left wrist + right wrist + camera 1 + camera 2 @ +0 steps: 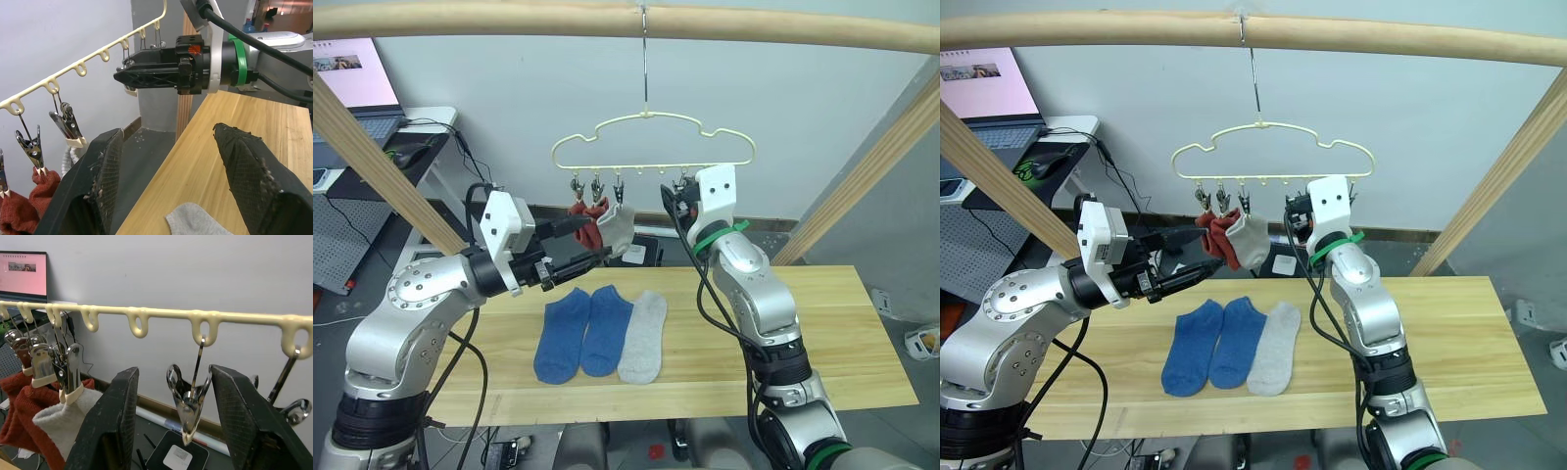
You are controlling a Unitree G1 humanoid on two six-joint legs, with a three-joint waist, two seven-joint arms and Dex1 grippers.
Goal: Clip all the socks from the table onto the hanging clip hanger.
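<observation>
Three socks lie centre-frame on the tabletop; three hang clipped on the hanger. Right tool partly open around a free clip, probably to steady it. Left tool wide, empty.

Pale matt wood-grain surface, soft knitted cloth socks, smooth cream-coated wire clip hanger with shiny metal clips, matt black textured plastic end effector fingers, smooth round wooden pole
</observation>
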